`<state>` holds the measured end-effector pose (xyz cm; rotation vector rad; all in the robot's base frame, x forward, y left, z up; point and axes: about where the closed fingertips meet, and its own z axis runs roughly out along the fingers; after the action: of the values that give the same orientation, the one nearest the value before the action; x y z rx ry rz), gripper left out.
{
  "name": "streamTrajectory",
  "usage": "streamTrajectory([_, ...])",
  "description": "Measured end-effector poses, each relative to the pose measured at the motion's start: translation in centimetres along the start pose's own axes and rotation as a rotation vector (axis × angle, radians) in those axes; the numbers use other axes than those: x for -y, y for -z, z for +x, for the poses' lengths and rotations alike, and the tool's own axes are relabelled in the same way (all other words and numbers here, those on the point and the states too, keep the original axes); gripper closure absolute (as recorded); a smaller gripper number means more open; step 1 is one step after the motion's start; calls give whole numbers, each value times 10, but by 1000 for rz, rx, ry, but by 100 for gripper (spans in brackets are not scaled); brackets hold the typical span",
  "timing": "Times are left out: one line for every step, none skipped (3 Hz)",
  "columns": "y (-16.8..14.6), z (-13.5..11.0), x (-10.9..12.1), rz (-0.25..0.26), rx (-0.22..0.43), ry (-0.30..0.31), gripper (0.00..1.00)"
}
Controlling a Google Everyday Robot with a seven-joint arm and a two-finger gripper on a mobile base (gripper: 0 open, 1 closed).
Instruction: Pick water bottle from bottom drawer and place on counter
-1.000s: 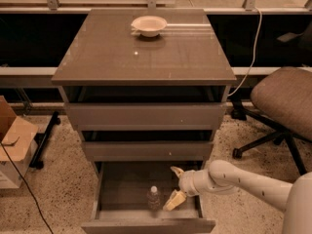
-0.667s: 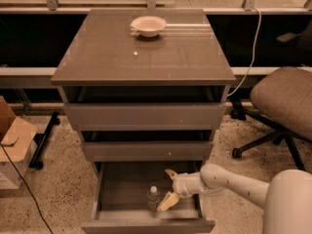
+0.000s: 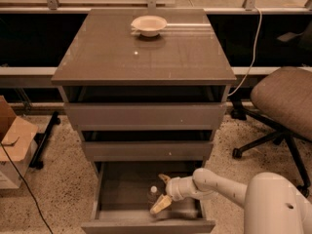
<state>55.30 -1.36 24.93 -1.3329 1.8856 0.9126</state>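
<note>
Drawer cabinet (image 3: 146,116) seen from above and in front, with the robot arm (image 3: 222,183) entering from the lower right.

The bottom drawer (image 3: 146,226) of the cabinet is pulled out well past the two drawers above it, and its interior is exposed. The water bottle (image 3: 152,197) stands upright on the drawer floor, near the front panel and slightly right of the cabinet's centre line, with its white cap uppermost.

The gripper (image 3: 158,194) is inside the bottom drawer, just right of the bottle. Its two pale fingers (image 3: 160,205) are spread wide, just right of the bottle, which is not yet between them. Contact between fingers and bottle cannot be made out.

The counter (image 3: 146,57), the glossy top of the cabinet, carries a shallow cream bowl (image 3: 148,25) near its rear edge.

Right of the cabinet stands an office chair (image 3: 287,99). A white cable (image 3: 251,57) hangs between the chair and the cabinet. Left of the cabinet, on the speckled floor, lies a cardboard box (image 3: 13,143).
</note>
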Motion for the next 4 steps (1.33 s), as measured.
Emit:
streamTrajectory([-28, 13, 4, -26, 75, -61, 24])
streamTrajectory([-38, 18, 6, -36, 113, -89, 47])
streamTrajectory([-32, 14, 6, -19, 154, -106, 71])
streamTrajectory([3, -13, -1, 7, 232, -96, 99])
